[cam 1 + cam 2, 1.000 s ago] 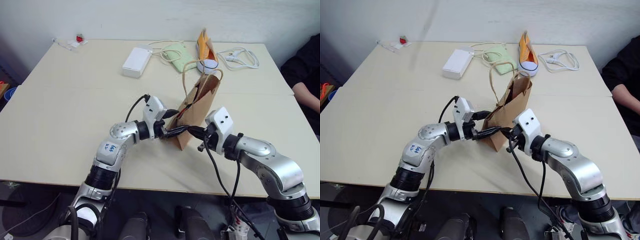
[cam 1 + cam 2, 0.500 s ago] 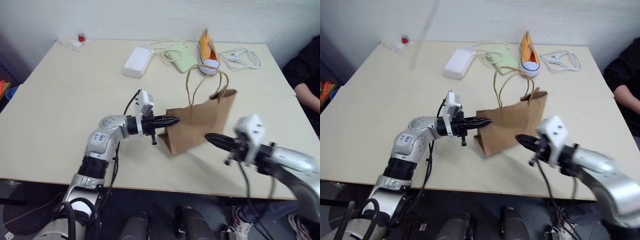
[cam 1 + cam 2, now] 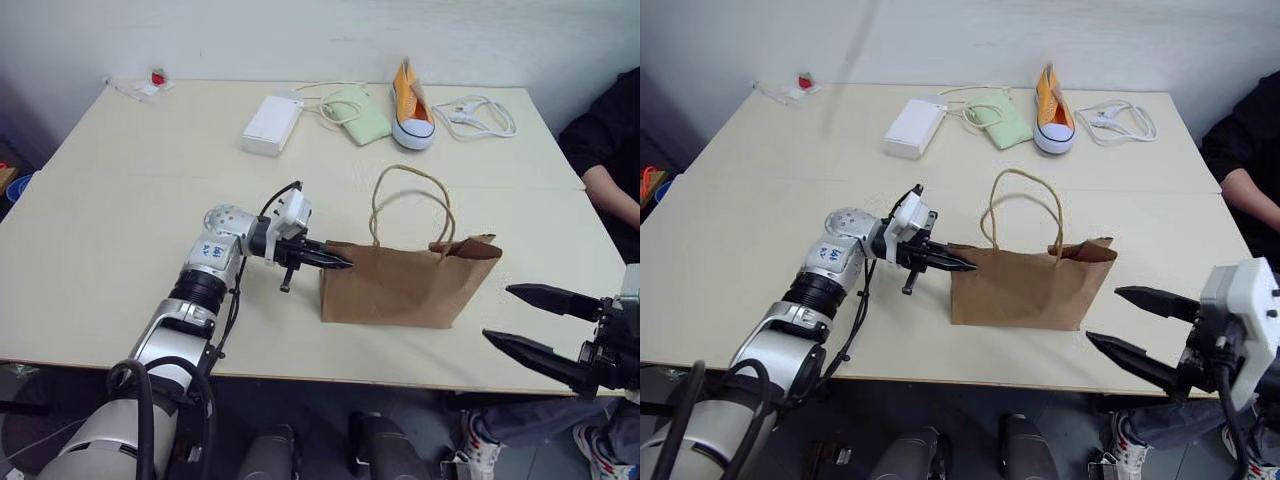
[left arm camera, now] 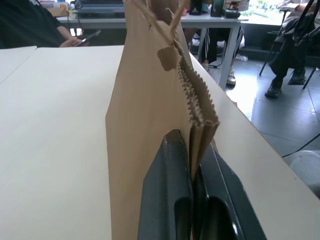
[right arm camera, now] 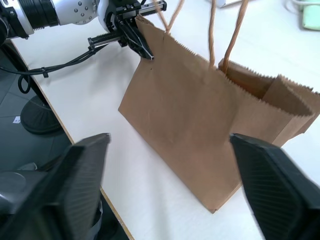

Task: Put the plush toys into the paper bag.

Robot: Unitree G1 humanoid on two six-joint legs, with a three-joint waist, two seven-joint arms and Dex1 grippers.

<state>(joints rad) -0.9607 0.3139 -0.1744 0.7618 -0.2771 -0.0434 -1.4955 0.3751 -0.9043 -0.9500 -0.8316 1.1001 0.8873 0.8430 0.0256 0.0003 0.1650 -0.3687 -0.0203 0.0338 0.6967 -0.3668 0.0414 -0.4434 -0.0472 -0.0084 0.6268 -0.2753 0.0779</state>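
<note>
while left fingers (image 4: 165, 200) pinch the paper bag (image 3: 400, 285), right fingers (image 5: 280, 195) gape empty.

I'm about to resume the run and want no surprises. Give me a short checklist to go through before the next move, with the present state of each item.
1. Left claw has a grip on the paper bag: ok, shut on its top edge at one end.
2. Right claw is free: ok, open, holding nothing, apart from the bag.
3. Bag stands upright on the table: ok.
4. Bag mouth is open enough to take a toy: not ok, pinched flat at the left claw's end, gaping slightly at the other.
5. Plush toys are located: cannot tell, none in sight on the table or in either claw.
</note>
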